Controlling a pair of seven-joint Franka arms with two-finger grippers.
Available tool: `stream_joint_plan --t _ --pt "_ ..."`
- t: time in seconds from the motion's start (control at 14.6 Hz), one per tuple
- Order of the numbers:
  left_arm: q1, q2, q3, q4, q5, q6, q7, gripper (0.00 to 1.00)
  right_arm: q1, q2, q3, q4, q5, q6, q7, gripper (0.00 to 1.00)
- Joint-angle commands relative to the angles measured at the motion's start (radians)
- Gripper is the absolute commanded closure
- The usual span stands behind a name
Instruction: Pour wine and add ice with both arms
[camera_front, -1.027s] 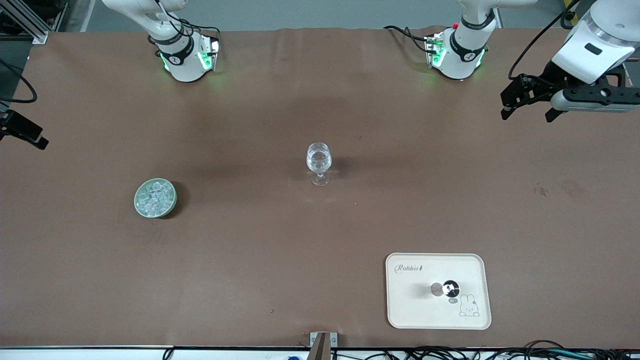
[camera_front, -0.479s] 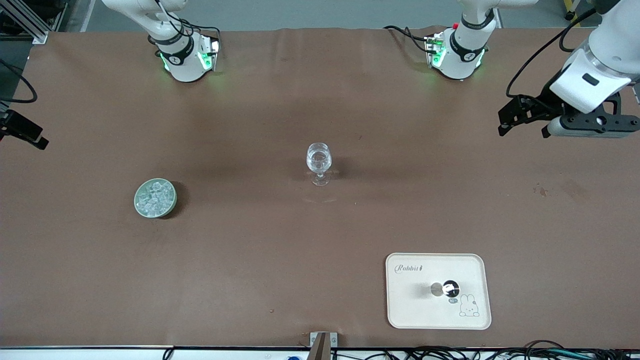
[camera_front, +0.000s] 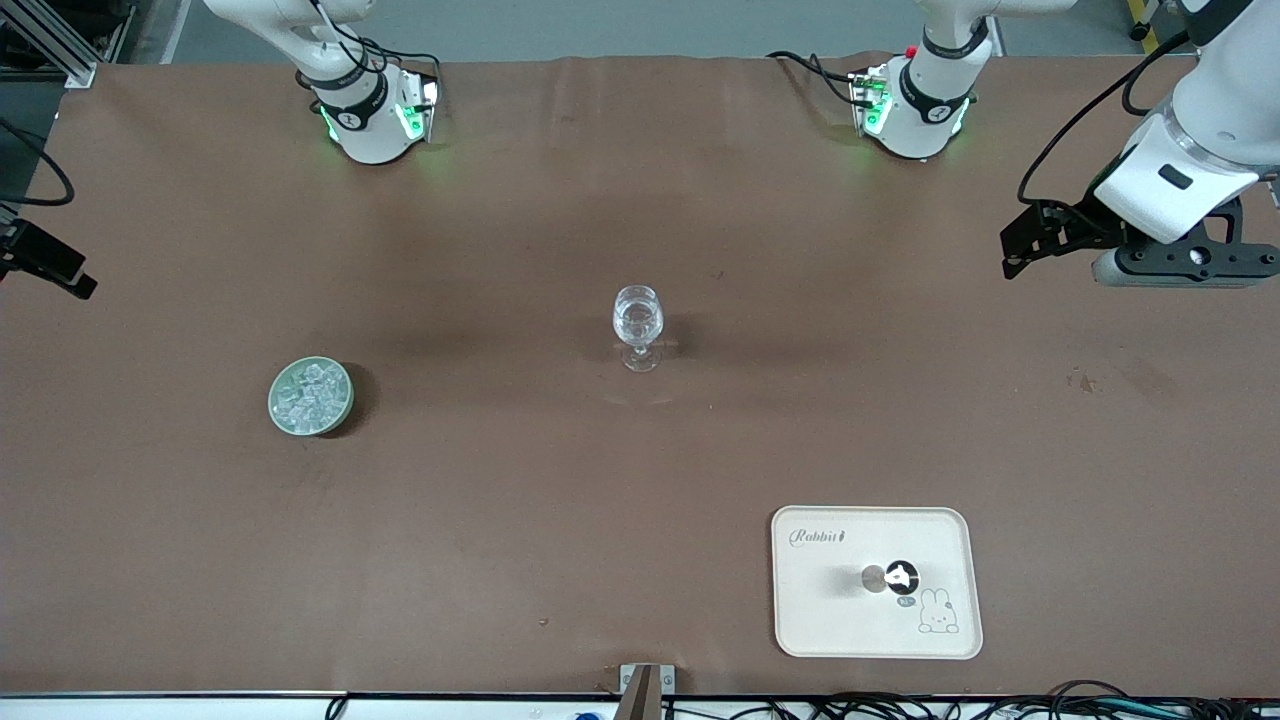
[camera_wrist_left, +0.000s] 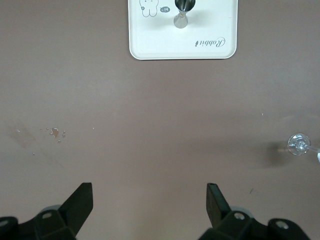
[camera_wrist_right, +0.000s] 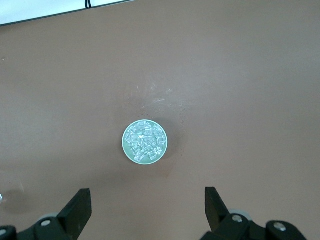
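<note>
A clear stemmed glass stands at the table's middle. A green bowl toward the right arm's end holds several ice cubes. A small shiny metal vessel stands on a cream tray near the front edge. My left gripper hangs open and empty over bare table at the left arm's end; its wrist view shows the tray, the vessel and the glass. My right gripper is open and empty, high over the table beside the bowl of ice; its fingers show at the edge of the front view.
The brown table cover spans the whole view. The two arm bases stand along the table's back edge. My right gripper juts in at the right arm's end. Cables lie along the front edge.
My left gripper has come down and turned a little over the left arm's end of the table. The glass, bowl and tray have not moved.
</note>
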Motion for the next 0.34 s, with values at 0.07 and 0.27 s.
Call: stream_joint_plan --t 0.07,0.27 --pt "-0.002 0.015 -0.001 0.031 0.019 -0.021 -0.007 0.0 -0.004 -0.031 0.004 -0.029 0.007 0.005 0.003 0.0" --pt "-0.002 0.017 -0.001 0.033 0.021 -0.014 -0.013 0.0 -0.004 -0.031 0.004 -0.029 0.007 0.005 0.003 0.0"
